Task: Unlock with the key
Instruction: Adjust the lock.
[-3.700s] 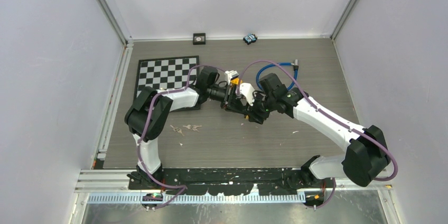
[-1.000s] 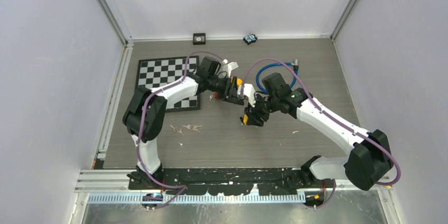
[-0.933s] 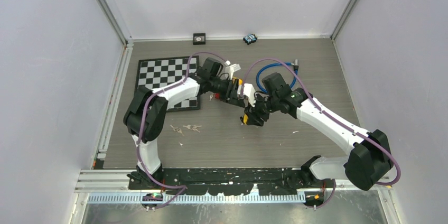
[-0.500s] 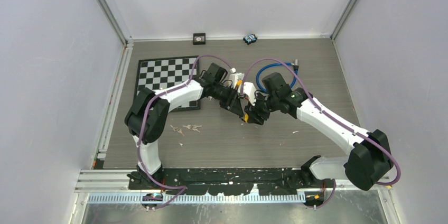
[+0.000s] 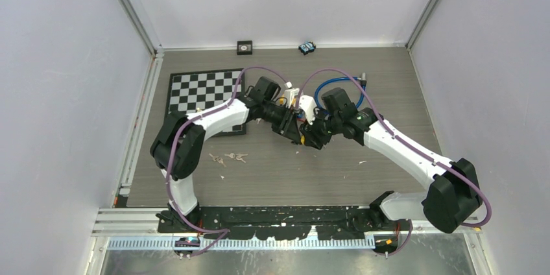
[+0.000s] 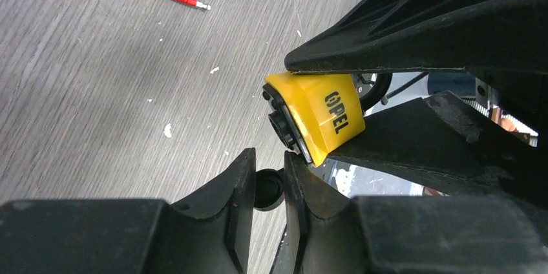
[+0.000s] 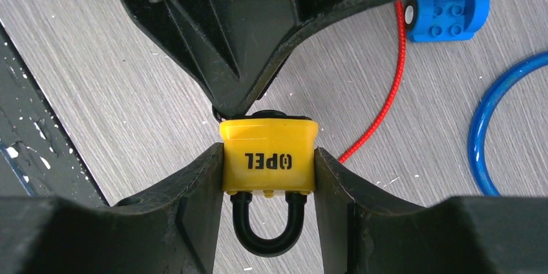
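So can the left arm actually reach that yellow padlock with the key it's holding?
Probably yes. The right fingers grip the padlock with its keyhole end facing the left fingers, which pinch the black key just beside it, and nothing sits between them.

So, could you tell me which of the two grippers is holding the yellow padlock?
The right gripper; its fingers clamp the sides of the padlock, while the left gripper pinches the black key.

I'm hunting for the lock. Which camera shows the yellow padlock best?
Right wrist: the yellow padlock sits centred, lettering and black shackle clear. Left wrist shows it tilted, partly covered; from above it is nearly hidden.
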{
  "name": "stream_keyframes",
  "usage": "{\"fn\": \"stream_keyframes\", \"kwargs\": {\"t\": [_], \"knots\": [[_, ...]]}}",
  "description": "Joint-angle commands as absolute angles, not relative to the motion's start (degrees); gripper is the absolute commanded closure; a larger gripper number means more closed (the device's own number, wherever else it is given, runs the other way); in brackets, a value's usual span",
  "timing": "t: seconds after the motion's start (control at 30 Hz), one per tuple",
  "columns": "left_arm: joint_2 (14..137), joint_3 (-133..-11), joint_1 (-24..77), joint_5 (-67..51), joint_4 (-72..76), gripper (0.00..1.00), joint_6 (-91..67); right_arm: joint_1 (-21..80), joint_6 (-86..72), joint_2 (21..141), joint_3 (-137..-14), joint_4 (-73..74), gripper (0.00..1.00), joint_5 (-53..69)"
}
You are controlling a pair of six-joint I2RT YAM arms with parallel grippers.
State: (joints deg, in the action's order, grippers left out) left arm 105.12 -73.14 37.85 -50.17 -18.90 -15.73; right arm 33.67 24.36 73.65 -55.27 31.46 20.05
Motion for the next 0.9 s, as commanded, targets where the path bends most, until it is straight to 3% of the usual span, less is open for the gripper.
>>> {"fn": "stream_keyframes", "kwargs": {"t": [0.0,0.47,0.7,0.87], "knots": [[105.3,-71.9,38.5,-57.0,-15.2,0.75,-21.5,33.4,20.8,73.5,-55.9,22.9,0.99,13.1],[110.6,-66.6,35.2,-62.4,2.9,0.76,-43.4,33.4,16.9,73.8,-55.7,18.7,0.99,-4.2],[110.6,-65.7,32.5,-63.5,6.9,0.78,-46.2,33.3,18.1,74.0,-55.1,19.0,0.99,1.7],[104.1,-67.2,25.3,-57.1,-9.8,0.72,-31.0,33.3,21.7,74.4,-52.5,18.7,0.99,15.2]]}}
